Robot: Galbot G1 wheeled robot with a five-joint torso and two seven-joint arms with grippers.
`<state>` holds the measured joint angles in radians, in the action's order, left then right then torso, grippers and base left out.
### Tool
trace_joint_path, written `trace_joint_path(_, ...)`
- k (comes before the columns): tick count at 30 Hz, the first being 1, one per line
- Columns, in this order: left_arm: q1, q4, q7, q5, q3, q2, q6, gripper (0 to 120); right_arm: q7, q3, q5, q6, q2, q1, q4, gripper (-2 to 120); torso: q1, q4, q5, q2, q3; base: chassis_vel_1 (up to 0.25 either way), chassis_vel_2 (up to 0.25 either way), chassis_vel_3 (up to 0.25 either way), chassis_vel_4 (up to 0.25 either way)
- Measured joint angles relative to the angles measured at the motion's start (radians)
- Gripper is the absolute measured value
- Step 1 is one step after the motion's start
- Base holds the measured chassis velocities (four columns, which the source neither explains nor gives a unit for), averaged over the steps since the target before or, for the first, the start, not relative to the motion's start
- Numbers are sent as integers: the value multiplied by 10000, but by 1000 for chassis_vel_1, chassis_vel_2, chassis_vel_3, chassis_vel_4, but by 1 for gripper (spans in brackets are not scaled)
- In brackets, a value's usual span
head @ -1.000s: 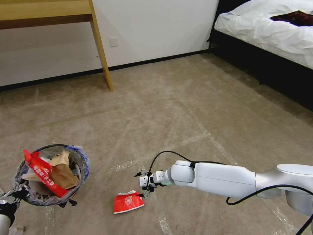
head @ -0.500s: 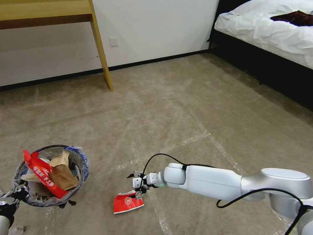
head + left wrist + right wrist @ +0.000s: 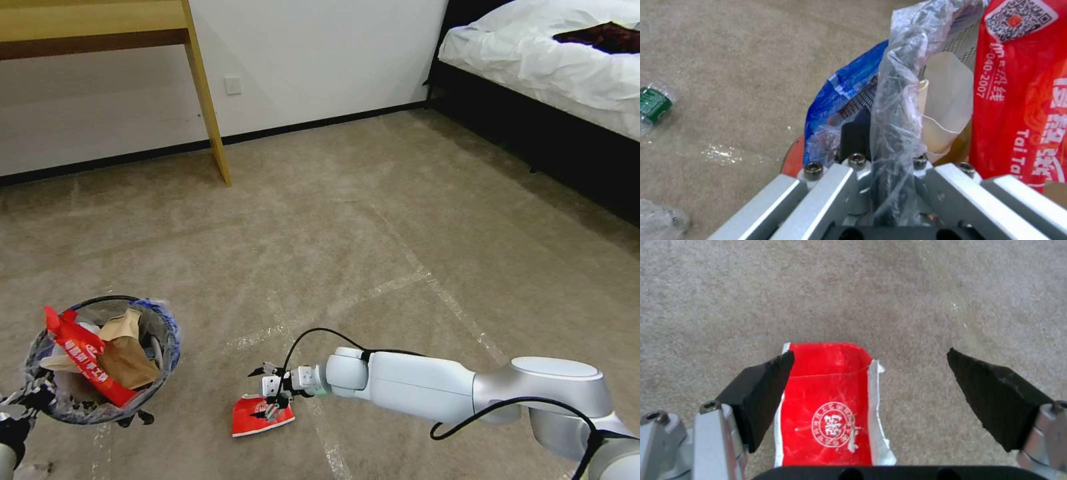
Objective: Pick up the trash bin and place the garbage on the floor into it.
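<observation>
R gripper (image 3: 267, 395) low over flattened red wrapper (image 3: 261, 415) on carpet (image 3: 373, 220), fingers (image 3: 760, 393) spread wide, one at wrapper's edge. L gripper (image 3: 882, 186) clamped on trash bin (image 3: 100, 360) rim, bin near full. Carpet ahead open to the wall.

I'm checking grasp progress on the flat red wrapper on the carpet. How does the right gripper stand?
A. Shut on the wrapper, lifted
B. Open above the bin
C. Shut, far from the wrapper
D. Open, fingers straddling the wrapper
D: the right gripper is open, one finger at the red wrapper, which lies flat on the floor.
</observation>
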<state>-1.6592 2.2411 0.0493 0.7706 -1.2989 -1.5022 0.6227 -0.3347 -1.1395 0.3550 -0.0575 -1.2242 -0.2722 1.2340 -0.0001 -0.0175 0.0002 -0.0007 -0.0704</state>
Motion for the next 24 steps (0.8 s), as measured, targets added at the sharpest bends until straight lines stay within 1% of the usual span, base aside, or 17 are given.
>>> trace_joint_path(17,0,-52,18,0,30,67,8,1,145,203,205,58,433,-875,-223,88,0,-1,1,0,0,0,0,0,0)
trace_joint_path(24,-48,-38,22,-8,32,69,11,1,151,314,209,44,442,-1122,-411,88,0,0,1,0,0,0,0,0,0)
